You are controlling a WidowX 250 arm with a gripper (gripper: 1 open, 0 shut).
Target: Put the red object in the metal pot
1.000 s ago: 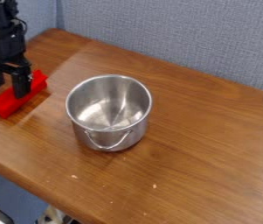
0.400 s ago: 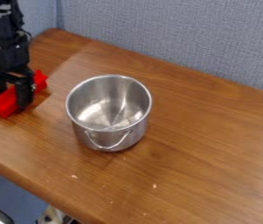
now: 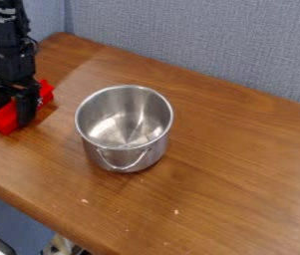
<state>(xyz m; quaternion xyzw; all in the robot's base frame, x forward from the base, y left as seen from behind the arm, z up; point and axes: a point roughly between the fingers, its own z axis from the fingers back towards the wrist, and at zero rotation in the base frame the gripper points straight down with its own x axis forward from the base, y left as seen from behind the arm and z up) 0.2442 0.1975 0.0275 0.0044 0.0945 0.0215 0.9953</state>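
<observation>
A brown wooden table (image 3: 232,149) fills most of the view before a grey-blue fabric wall (image 3: 205,35). Near its middle stands a round, shiny stainless-steel pot (image 3: 126,127), upright, its thin wire handle hanging at the front. At the left edge, well apart from the pot, a black gripper (image 3: 14,100) points down over a bright red rectangular block (image 3: 17,112), its fingers straddling it; whether they grip it cannot be told.

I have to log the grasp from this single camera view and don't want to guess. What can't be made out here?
- Whether the gripper jaws already pinch the red object: the gripper body covers the block's middle.
- The red object's full length: the gripper hides part of it.
- The arm above the wrist: cut off by the top edge.
- The metal pot handle's far side: hidden behind the pot wall.
</observation>
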